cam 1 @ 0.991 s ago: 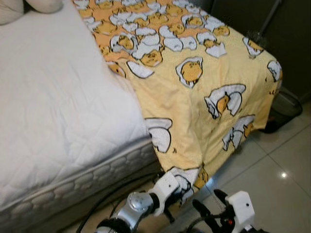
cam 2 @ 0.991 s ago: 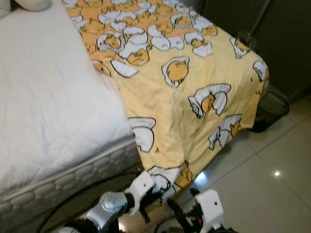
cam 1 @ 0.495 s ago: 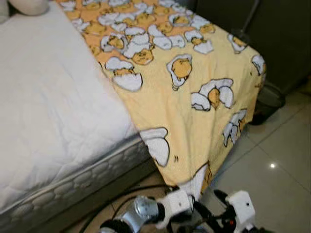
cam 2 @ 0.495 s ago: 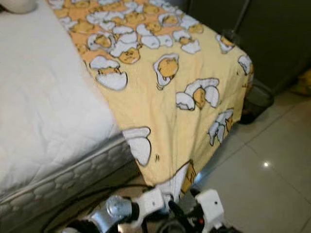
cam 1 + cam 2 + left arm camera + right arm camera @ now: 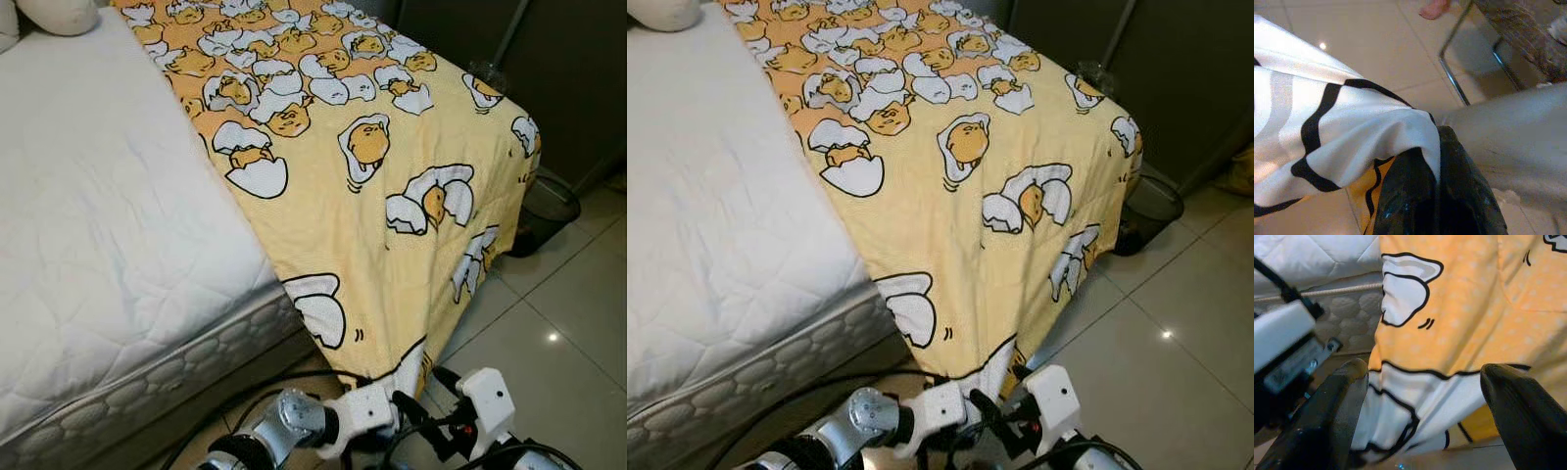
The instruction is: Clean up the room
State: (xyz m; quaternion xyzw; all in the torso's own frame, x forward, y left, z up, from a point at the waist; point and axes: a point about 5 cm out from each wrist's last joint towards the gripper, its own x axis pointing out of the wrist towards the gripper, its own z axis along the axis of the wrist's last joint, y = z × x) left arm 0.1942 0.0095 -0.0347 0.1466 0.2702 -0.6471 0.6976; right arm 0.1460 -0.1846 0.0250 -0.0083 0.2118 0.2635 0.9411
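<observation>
A yellow blanket (image 5: pixel 372 166) printed with egg characters covers the foot half of the bed and hangs over its corner toward the floor. My left gripper (image 5: pixel 390 409) sits low at the hanging corner, shut on the blanket's white-and-black corner (image 5: pixel 1376 132), which is pinched between its black fingers (image 5: pixel 1415 196). Just to its right, my right gripper (image 5: pixel 1425 406) is open, fingers (image 5: pixel 1337 406) spread wide in front of the same hanging cloth. Its white wrist (image 5: pixel 487 397) is above the tiles.
The bare white quilted mattress (image 5: pixel 108 196) lies to the left, with a pillow (image 5: pixel 59 12) at the head. A black mesh bin (image 5: pixel 544 211) stands by the dark wardrobe (image 5: pixel 578 59). Black cables (image 5: pixel 255 397) run along my arms. Glossy floor tiles (image 5: pixel 568 323) are at the right.
The view has shifted. My left gripper has moved right with the blanket corner, ending close to the right gripper. The blanket's side edge lies straighter.
</observation>
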